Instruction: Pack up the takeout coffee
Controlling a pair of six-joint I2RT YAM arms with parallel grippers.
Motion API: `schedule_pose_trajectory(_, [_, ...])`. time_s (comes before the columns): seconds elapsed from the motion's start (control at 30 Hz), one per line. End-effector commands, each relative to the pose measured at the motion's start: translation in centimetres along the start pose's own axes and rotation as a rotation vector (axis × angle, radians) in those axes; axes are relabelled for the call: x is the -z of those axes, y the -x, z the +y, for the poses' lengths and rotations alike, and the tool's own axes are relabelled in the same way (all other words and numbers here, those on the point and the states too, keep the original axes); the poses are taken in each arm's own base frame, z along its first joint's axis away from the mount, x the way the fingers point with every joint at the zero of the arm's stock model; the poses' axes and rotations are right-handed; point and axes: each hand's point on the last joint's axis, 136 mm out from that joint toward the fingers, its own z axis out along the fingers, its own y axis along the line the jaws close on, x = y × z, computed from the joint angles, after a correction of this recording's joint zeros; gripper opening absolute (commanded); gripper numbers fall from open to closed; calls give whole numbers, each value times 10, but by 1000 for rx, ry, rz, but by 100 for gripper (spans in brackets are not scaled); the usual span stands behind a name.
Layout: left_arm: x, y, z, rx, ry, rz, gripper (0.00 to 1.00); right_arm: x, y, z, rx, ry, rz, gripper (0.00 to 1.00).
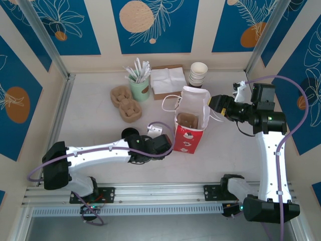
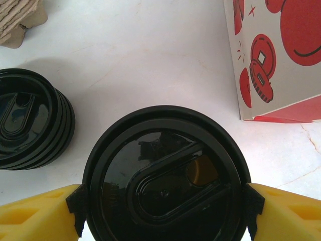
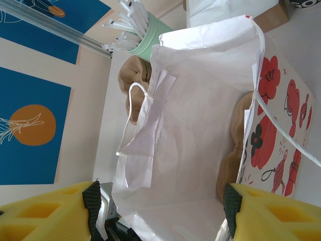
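The takeout coffee (image 2: 165, 181) stands upright on the white bench (image 2: 150, 50), just beside the paper bag (image 2: 281, 60), on the side of the bag nearest the left arm. It is outside the bag. From the left wrist view you look straight down on its round black lid. The left tool (image 2: 165, 213) has one yellow finger on each side of the cup, and the black pads (image 2: 77, 211) sit right at the rim of the lid. I cannot tell if they squeeze it or only come very close. A short stack of black lids (image 2: 30, 120) sits a bit farther from the bag than the coffee does. The bag stands up with its mouth open, and a brown cardboard cup tray (image 1: 189, 121) lies inside it. The right tool (image 1: 215, 105) is at the top edge of the bag, on the side away from the coffee. Its fingers (image 3: 251, 213) are spread wide and released, with the bag's open mouth between them, and they pinch nothing. Behind the bag, toward the back wall, are a green cup of white sticks (image 1: 139, 88), a pile of white napkins (image 1: 168, 80) and a stack of white cups (image 1: 198, 74). More brown trays (image 1: 125, 103) lie near the green cup.
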Motion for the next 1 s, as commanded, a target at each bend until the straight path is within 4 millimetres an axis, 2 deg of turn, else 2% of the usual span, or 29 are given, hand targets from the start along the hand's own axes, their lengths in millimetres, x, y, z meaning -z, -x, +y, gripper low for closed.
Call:
schedule_pose_trajectory(0.0, [-5, -6, 0, 6, 11, 8, 80, 0, -7, -1, 3, 4, 20, 68])
schedule_pose_trajectory(0.53, [-15, -28, 3, -16, 36, 118, 75, 2, -9, -3, -2, -2, 24, 68])
schedule_pose_trajectory(0.83, [-12, -37, 2, -21, 52, 195, 80, 1, -9, -5, -7, -5, 27, 68])
schedule_pose_trajectory(0.97, [-14, -37, 0, -21, 51, 198, 79, 2, -10, -5, -5, -5, 26, 68])
